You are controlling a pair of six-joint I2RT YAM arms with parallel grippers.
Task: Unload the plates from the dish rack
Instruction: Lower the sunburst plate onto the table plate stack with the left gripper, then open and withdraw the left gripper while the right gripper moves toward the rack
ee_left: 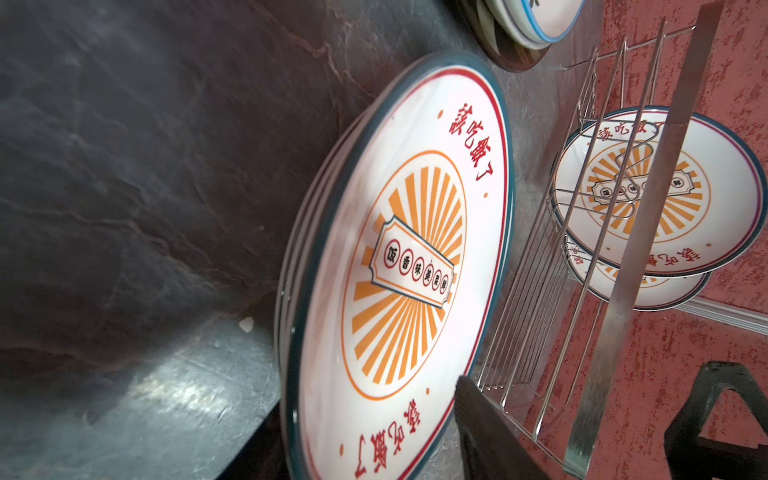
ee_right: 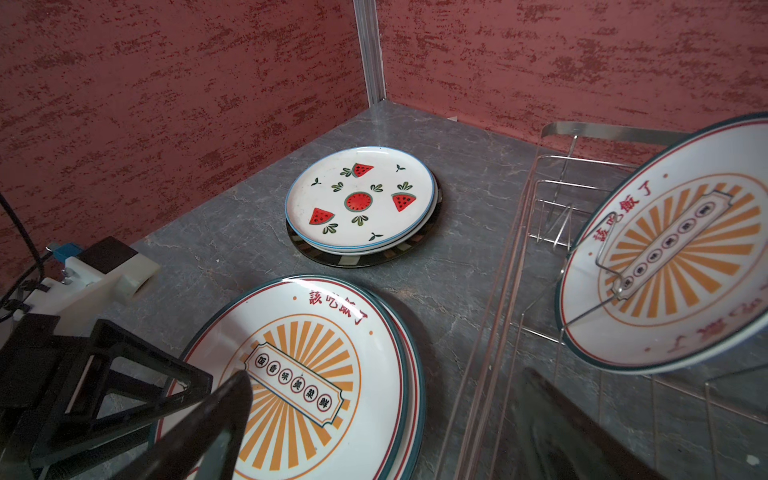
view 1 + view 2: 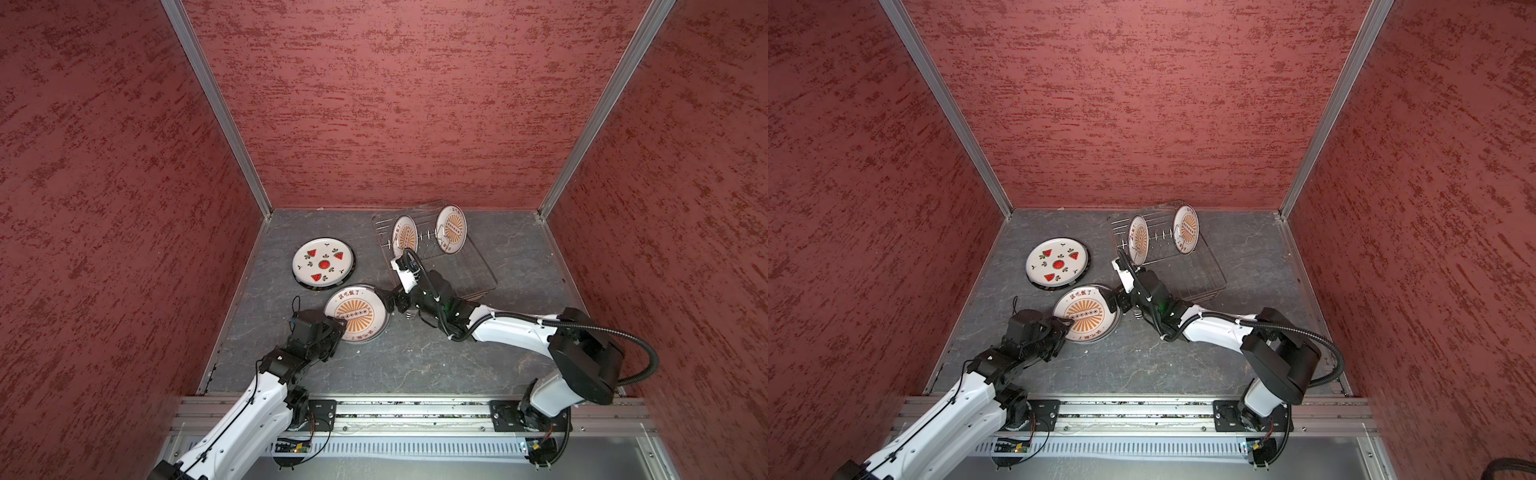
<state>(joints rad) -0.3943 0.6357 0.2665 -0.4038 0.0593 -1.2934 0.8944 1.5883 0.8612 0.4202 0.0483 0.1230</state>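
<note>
Top views both show a gray stone-look table (image 3: 415, 365) boxed in by red mottled walls (image 3: 415, 104). At the back right of the table sits the wire dish rack (image 3: 467, 266). 2 sunburst plates stand on edge among its prongs, the left standing plate (image 3: 405, 237) and the right standing plate (image 3: 451, 227), with several bare prongs between them.

On the table left of the rack lies a flat sunburst stack (image 3: 357, 305). Behind it, nearer the left wall, is a second stack topped by a watermelon plate (image 3: 323, 261). The right wrist view shows a dark striped plate (image 2: 353, 259) at the bottom of that stack.

The left gripper (image 3: 340, 323) sits at the near-left rim of the sunburst stack. Its jaws are parted on either side of the top plate's rim, slack and not clenched. The right gripper (image 3: 394, 304) hovers just beside the stack's right edge, between it and the rack, with its jaws spread wide and holding nothing.
</note>
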